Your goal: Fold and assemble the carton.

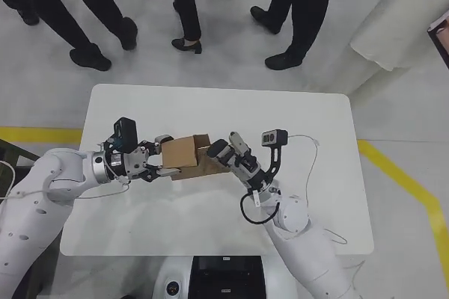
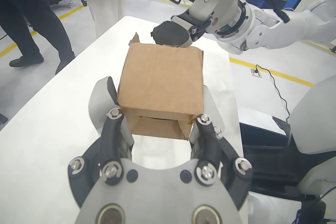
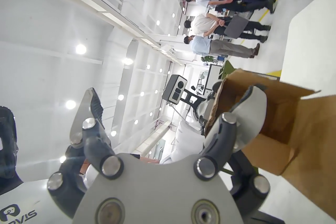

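Note:
A brown carton [image 1: 185, 152] is held over the middle of the white table [image 1: 209, 217], lying on its side with both ends open. My left gripper [image 1: 159, 157] is shut on the carton [image 2: 161, 78], with one finger [image 2: 103, 96] on each side wall at the near open end. My right gripper [image 1: 218, 151] stands open at the opposite end. One of its fingers [image 3: 252, 109] is just outside the carton's open mouth [image 3: 288, 114], and the other finger [image 3: 89, 104] is out in free air. From the left wrist, its dark fingertip [image 2: 170, 34] touches the carton's far top edge.
A thin cable [image 1: 312, 168] trails over the right part of the table. Several people stand on the floor beyond the far edge [image 1: 105, 45]. A wide bare stretch of table lies toward the near edge.

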